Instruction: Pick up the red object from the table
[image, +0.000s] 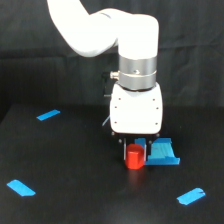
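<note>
The red object (134, 158) is a short red-orange cylinder standing upright on the black table (75, 170), just in front of the white gripper body. My gripper (134, 152) is lowered straight over it, with one finger (124, 151) along its left side and the other close against its right side. The fingers sit so near the cylinder that I cannot make out any gap or firm contact. The cylinder's base looks level with the table surface, and a faint red glow lies under it.
A folded bright-blue sheet (163, 153) lies right beside the cylinder on the exterior view's right. Blue tape strips mark the table at the far left (48, 114), near left (21, 188) and near right (191, 196). A black cloth backdrop hangs behind.
</note>
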